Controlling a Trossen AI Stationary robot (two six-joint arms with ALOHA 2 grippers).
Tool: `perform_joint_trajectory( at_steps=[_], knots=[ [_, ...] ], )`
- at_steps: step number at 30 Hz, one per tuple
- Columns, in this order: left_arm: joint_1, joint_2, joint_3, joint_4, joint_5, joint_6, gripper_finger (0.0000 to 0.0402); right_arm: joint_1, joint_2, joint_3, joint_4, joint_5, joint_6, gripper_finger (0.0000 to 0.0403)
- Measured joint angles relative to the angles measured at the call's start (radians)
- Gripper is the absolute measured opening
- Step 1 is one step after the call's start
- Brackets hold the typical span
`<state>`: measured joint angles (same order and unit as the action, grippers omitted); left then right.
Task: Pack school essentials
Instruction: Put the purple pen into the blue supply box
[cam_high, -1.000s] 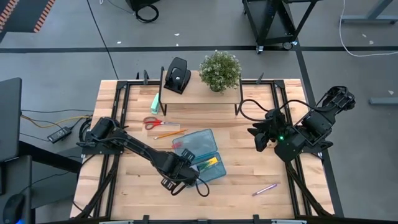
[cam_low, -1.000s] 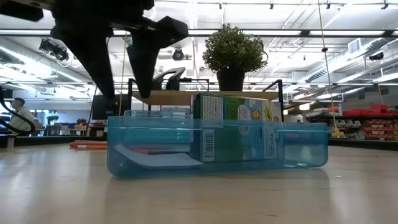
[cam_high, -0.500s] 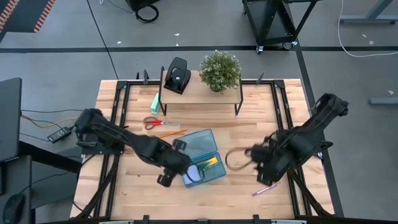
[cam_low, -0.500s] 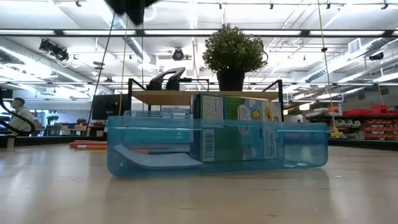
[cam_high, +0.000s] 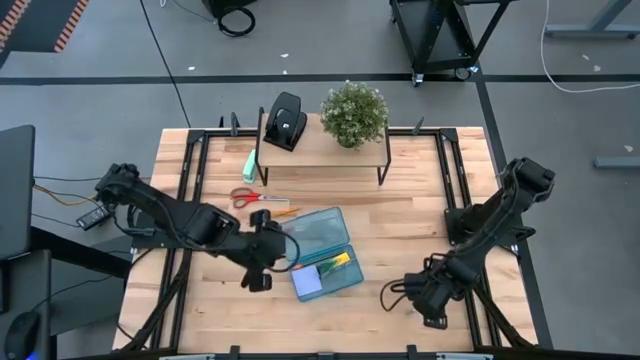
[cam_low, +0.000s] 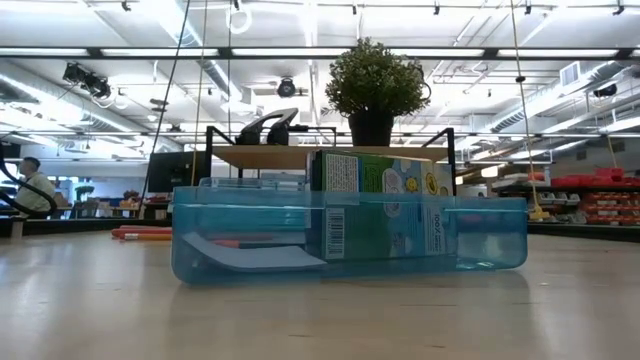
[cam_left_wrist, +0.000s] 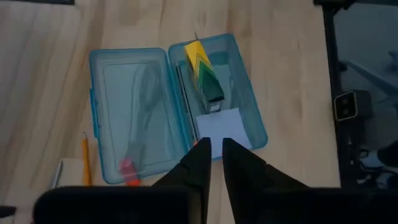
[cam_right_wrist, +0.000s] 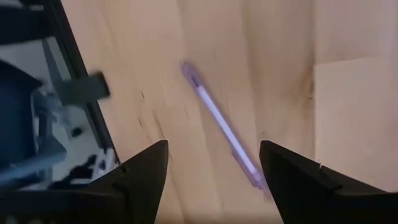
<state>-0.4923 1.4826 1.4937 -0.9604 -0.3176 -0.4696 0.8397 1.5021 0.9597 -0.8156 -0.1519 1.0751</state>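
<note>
The right gripper (cam_right_wrist: 211, 165) has been moved, fingers spread wide, above the pink-purple pen (cam_right_wrist: 221, 127) at the tabletop's (cam_high: 400, 235) 5 o'clock; a misaligned descent could roll it away.

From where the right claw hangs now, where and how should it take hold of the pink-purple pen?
Grip the pink-purple pen at mid-barrel, coming straight down. It lies flat on bare table, so the open right claw should straddle the thin barrel crosswise.
</note>
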Motion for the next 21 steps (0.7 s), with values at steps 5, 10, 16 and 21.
perform_joint_trajectory(
  at_steps=[5, 10, 16, 21],
  knots=[
    [-0.061, 0.0, 0.0, 0.0, -0.002, -0.05, 0.0038, 0.043, 0.0, -0.028, 0.026, 0.006, -0.005, 0.0263],
    [-0.099, 0.0, 0.0, 0.013, -0.029, -0.104, 0.0034, 0.081, 0.018, -0.033, 0.027, 0.035, -0.094, 0.0256],
    [-0.139, 0.0, 0.0, 0.046, -0.043, -0.161, 0.0036, 0.088, 0.099, -0.033, 0.026, 0.028, -0.172, 0.0242],
    [-0.153, 0.0, 0.0, 0.075, -0.056, -0.26, 0.0026, 0.086, 0.152, -0.033, 0.03, 0.041, -0.186, 0.0234]
  ],
)
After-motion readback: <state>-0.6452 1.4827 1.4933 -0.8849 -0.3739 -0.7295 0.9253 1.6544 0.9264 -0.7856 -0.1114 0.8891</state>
